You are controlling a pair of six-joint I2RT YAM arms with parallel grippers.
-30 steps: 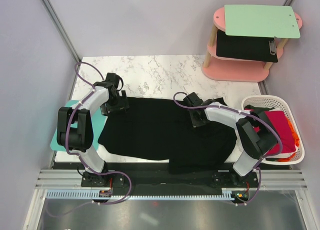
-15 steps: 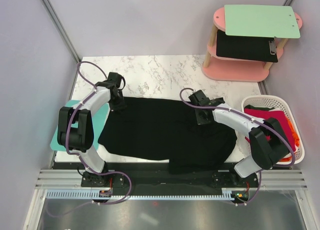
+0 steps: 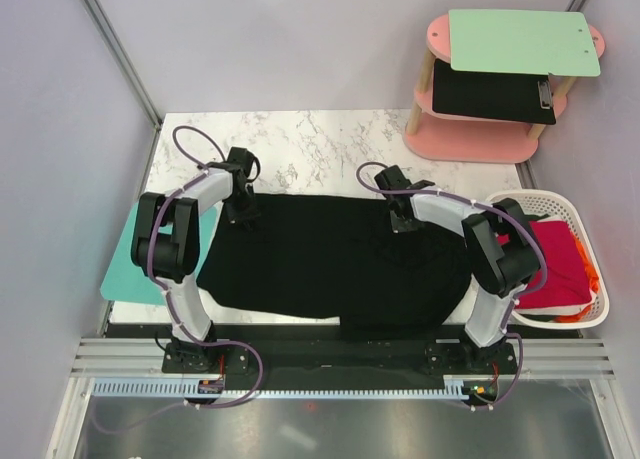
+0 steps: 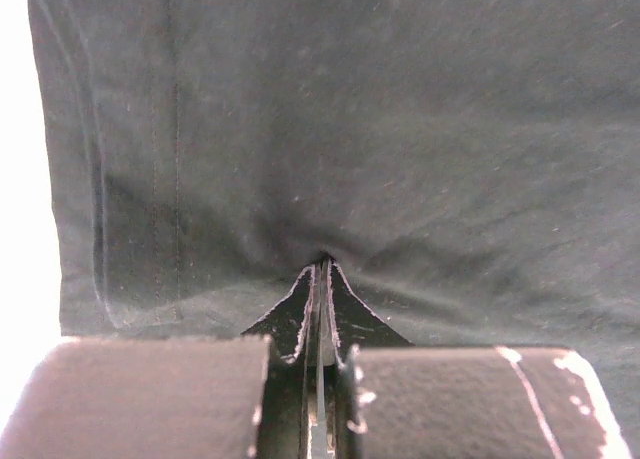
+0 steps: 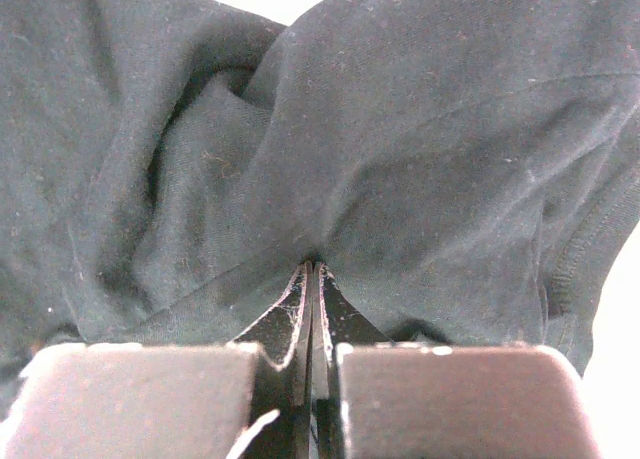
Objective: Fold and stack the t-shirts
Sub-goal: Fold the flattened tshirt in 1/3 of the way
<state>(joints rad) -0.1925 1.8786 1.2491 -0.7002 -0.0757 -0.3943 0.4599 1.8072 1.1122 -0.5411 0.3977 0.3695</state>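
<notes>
Both the left tool and right tool pinch thin folds of the black t-shirt spread mid-frame on the counter, so uneven pulling could slip a grip and bunch it.

Left gripper; right gripper; both clamped

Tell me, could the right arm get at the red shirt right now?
Probably not yet: the right gripper is shut on the black shirt. The red shirt lies uncovered in the basket beside that arm, so after letting go the way looks free.
</notes>
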